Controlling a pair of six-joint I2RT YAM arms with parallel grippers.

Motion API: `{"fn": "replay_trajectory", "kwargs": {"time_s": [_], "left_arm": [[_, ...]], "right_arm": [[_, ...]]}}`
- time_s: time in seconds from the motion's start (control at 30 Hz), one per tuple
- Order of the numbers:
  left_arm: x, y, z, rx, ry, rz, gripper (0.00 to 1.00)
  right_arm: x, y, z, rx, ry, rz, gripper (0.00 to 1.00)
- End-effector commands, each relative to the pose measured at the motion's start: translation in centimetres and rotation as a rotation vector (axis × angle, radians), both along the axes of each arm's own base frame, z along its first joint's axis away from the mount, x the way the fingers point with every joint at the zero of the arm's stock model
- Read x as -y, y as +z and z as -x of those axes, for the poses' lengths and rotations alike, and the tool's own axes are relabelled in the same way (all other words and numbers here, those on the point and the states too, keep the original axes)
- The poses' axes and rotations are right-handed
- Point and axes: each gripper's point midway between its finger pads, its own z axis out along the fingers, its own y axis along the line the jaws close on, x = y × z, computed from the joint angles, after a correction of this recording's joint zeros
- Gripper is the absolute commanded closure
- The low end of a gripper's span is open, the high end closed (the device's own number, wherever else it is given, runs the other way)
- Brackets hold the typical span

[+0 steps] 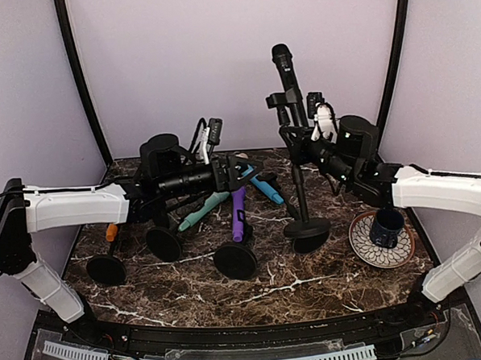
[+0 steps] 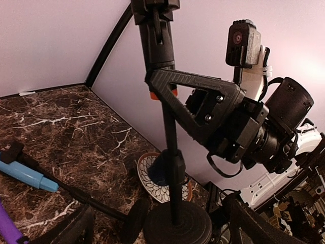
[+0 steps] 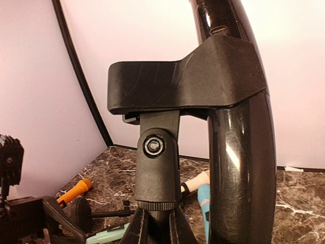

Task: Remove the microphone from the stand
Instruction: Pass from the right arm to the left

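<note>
**A:** So, where is the microphone sitting?

**B:** Upright in the clip at the top of the stand, tilted slightly back toward the rear wall. The stand's round base is held up off the bench, near the middle and a little to the right.

**A:** And the right fingers?

**B:** Pressed together on the stand's pole, just under the clip. They are not touching the microphone.

**A:** The left fingers?

**B:** Spread wide with nothing between them, pointing at the stand from its left and apart from it.

**A:** Anything else around?

**B:** Several other stands lie toppled on the bench, carrying a purple microphone, a teal one, a blue one and an orange one. To the right of the upright stand's base there is a patterned plate with a dark blue mug on it.
</note>
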Motion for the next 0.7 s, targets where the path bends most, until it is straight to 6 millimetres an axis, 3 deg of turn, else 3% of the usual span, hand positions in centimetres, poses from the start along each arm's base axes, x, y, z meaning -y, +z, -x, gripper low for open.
{"fn": "replay_trajectory", "kwargs": {"time_s": [0.0,0.33,0.5,0.67], "left_arm": [[2.6,4.0,1.3,0.034,-0.076,0.116,0.06],[4.7,0.2,-0.5,-0.047,-0.045,0.051,0.07],[5.3,-0.7,-0.6,-0.043,-0.047,0.017,0.29],[4.4,-1.8,-1.4,-0.036,0.037,-0.017,0.33]], "right_arm": [[-1.8,9.5,1.5,0.274,0.049,-0.185,1.00],[-3.6,10.5,1.8,0.313,0.079,-0.235,1.00],[-3.9,10.7,1.8,0.317,0.081,-0.241,1.00],[-3.6,10.9,1.5,0.306,0.057,-0.247,1.00]]}}
